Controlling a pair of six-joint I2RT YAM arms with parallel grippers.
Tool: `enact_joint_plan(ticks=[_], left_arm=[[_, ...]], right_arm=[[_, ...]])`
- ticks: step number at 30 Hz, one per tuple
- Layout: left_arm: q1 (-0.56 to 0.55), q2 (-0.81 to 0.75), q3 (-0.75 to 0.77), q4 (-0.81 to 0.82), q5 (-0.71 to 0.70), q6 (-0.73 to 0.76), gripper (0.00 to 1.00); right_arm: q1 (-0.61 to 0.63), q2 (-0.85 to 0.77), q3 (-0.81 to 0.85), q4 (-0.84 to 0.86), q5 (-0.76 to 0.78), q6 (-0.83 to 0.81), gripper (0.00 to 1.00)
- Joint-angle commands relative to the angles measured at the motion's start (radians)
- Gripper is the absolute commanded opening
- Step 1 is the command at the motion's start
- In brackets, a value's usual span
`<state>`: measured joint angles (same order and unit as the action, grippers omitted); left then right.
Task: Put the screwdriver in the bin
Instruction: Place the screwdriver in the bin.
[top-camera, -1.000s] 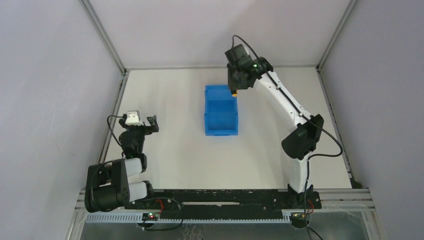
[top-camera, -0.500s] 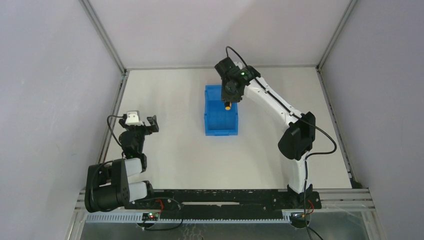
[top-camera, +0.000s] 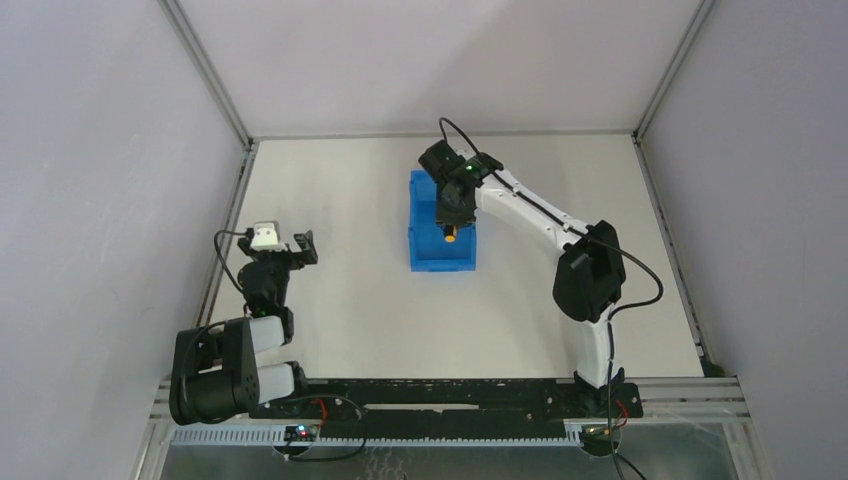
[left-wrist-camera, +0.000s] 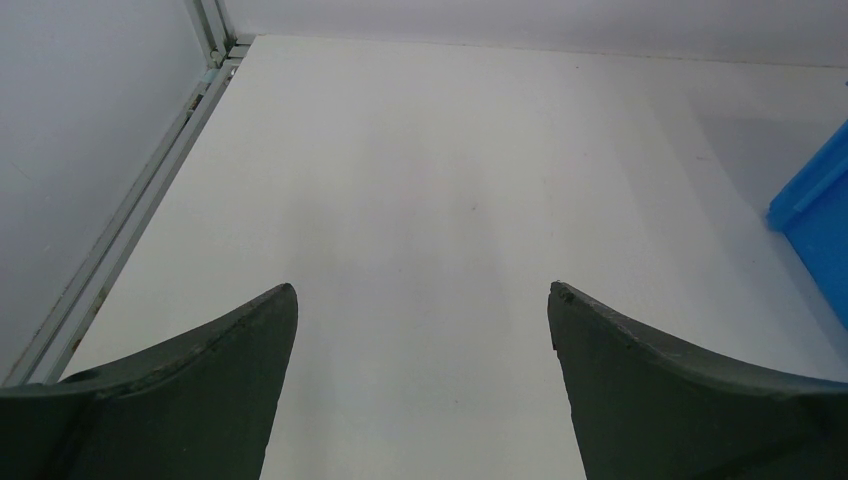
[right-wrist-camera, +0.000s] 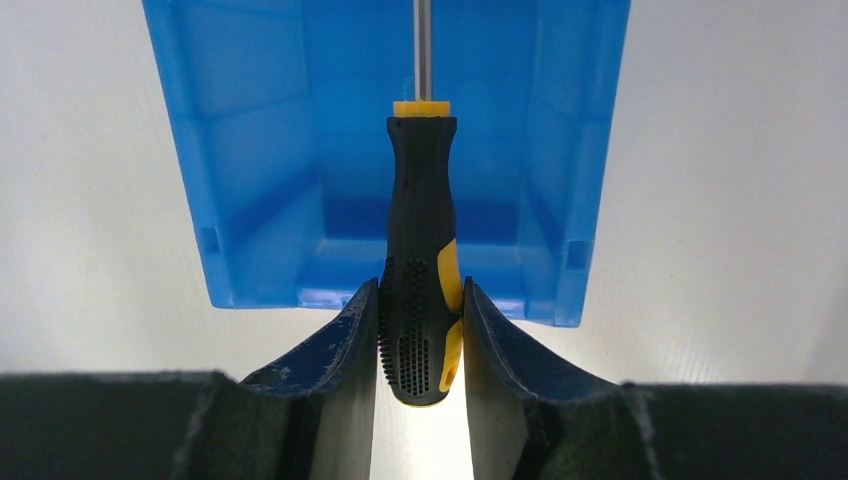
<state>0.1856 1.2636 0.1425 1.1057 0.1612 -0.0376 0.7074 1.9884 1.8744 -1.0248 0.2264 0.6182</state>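
Note:
The bright blue bin stands mid-table. My right gripper hangs above the bin's inside, shut on the screwdriver. In the right wrist view the gripper grips the black and yellow handle near its butt end. The thin shaft points away over the bin's floor and runs out of the top of the frame. My left gripper is open and empty, well to the left of the bin. It also shows in the left wrist view, over bare table.
The metal frame rail runs along the table's left edge, beside the left gripper. A corner of the bin shows at the right of the left wrist view. Grey walls enclose the table on three sides.
My right gripper has carried the screwdriver from the bin's far right corner leftward and nearer, to over the bin's inside. The left arm has not moved.

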Motion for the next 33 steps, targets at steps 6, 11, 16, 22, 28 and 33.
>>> enact_joint_plan(ticks=[6, 11, 16, 22, 28, 33], left_arm=[[-0.004, 0.002, -0.018, 0.101, -0.002, -0.009, 1.0], [-0.004, 0.002, -0.019, 0.1, 0.0, -0.009, 1.0], [-0.004, 0.002, -0.019, 0.101, -0.001, -0.009, 1.0], [-0.003, 0.002, -0.02, 0.101, -0.002, -0.009, 1.0], [-0.004, 0.002, -0.019, 0.101, -0.001, -0.008, 1.0], [-0.004, 0.002, -0.02, 0.1, -0.001, -0.01, 1.0]], right_arm=[[0.006, 0.055, 0.004, 0.081, 0.003, 0.013, 0.0], [0.005, 0.087, 0.009, 0.105, 0.004, 0.008, 0.0], [0.004, 0.123, 0.002, 0.119, 0.008, 0.009, 0.0], [0.004, 0.153, -0.004, 0.146, 0.005, 0.006, 0.0], [0.0, 0.183, -0.002, 0.163, 0.007, -0.001, 0.0], [-0.005, 0.197, -0.006, 0.174, 0.012, -0.004, 0.0]])
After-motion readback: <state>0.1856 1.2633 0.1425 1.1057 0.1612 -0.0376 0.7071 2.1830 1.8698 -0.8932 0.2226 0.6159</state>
